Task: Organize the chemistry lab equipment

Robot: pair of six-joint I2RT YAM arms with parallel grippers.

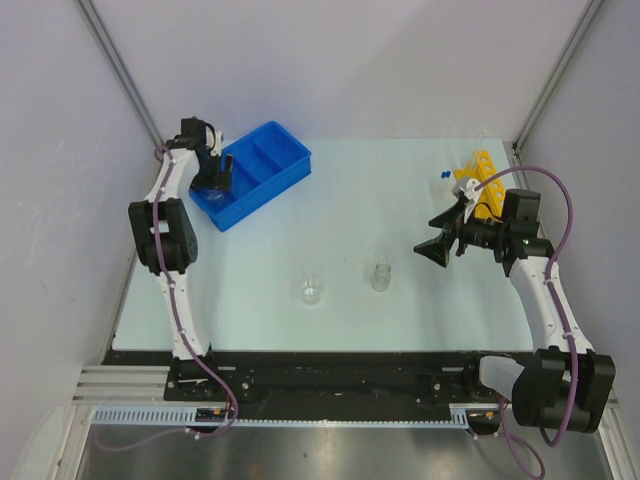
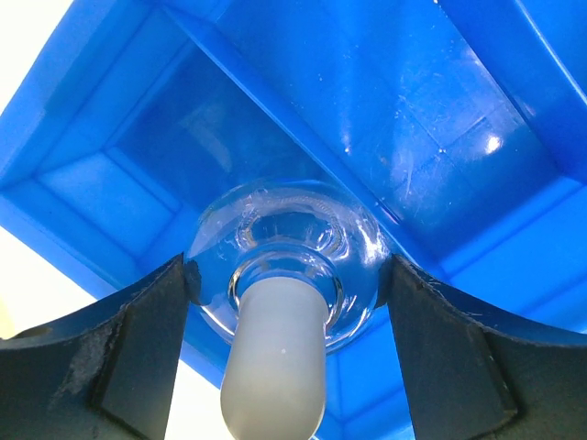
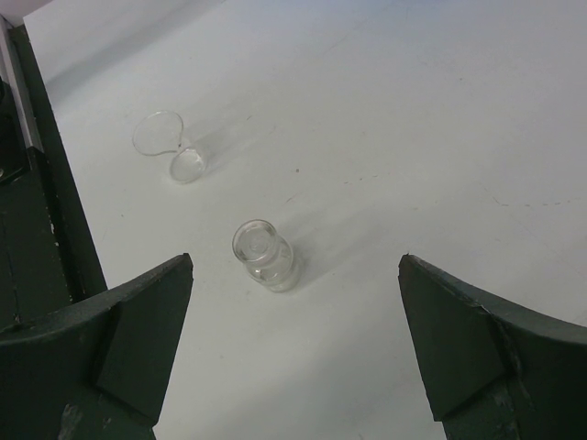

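Pale table [image 1: 350,210], grey walls [image 1: 350,60]. At ten o'clock, left gripper [image 2: 286,286] clamps glass vessel [image 2: 275,225] within blue tray [image 1: 275,150]; right gripper [image 3: 293,339] spread; yellow rack [image 1: 482,165] partly hidden.

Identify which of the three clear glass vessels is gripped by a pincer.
The white-stoppered glass vessel, clamped in the left pincer over the blue tray; the beaker and vial stand free on the table.

The blue divided plastic tray [image 2: 440,110] looks glossy; the round clear glass vessel [image 2: 284,240] is smooth, its white stopper [image 2: 275,367] matt; the white tabletop [image 3: 413,110] is matt.
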